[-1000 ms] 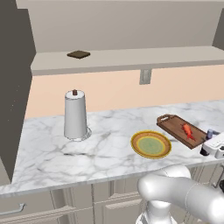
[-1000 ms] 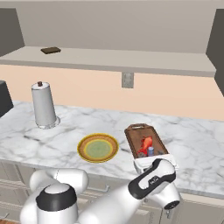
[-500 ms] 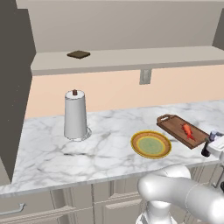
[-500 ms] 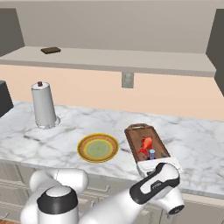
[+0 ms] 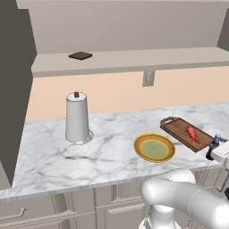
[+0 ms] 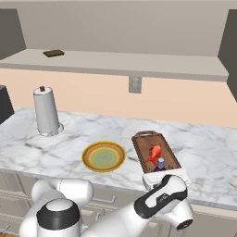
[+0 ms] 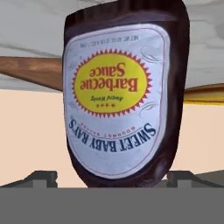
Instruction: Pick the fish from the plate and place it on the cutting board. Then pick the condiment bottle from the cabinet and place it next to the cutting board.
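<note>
Now, my read from the remote desk.
Risk: the condiment bottle (image 7: 124, 94) stands between my fingertips (image 7: 43, 178); I judge a careless retreat could clip and topple it.
Arm pose: folded low at the counter's (image 5: 112, 134) front edge, gripper (image 6: 165, 177) levelled at the bottle.
Jaws: spread wide, clamping nothing.
Fish (image 6: 154, 152): lying on the cutting board (image 6: 143, 150), off the plate (image 6: 103, 156).
Bottle: just beside the board's near end.
</note>
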